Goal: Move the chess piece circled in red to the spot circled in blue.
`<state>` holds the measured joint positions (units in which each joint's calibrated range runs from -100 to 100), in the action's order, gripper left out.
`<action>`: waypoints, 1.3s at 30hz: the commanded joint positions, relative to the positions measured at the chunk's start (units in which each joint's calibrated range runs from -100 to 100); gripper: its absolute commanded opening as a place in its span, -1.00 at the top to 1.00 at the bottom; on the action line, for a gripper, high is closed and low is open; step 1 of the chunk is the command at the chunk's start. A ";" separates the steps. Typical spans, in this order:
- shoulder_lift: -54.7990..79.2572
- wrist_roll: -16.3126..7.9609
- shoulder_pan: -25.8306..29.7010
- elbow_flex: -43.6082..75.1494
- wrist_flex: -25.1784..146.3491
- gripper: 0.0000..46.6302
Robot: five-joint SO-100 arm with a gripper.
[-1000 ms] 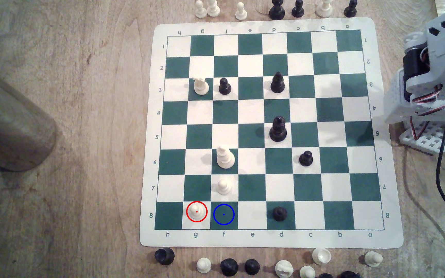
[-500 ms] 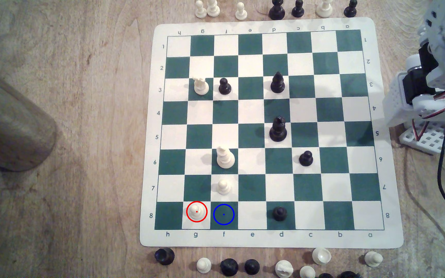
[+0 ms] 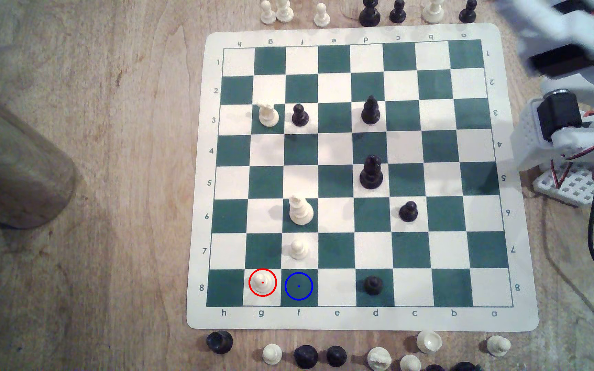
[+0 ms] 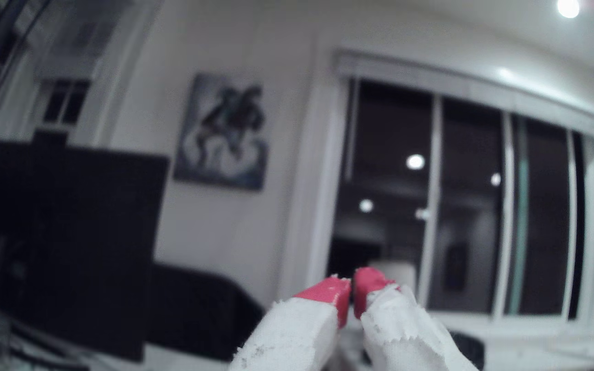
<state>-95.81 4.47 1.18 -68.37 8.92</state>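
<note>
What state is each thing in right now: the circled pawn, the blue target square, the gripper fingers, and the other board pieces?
Circled cream pawn: upright on g8, untouched.
Blue-circled square: f8, vacant.
Gripper: red-tipped fingers nearly together, holding nothing, aimed at the room.
Cream pawn on f7: upright.
Tall cream piece on f6: upright.
Jagged-topped cream piece: upright on g3.

Wooden table (image 3: 110,214): chess mat (image 3: 524,285), spare pieces (image 3: 306,356) beside it.

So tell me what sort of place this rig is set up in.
Probably a room in a home. The chess mat lies on a wooden tabletop, and the wrist view shows a framed picture on a white wall beside a wide dark window.
</note>
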 commanded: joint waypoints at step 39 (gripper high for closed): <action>48.53 -10.45 18.96 41.26 47.59 0.14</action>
<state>-53.67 -5.74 19.84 -37.55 58.01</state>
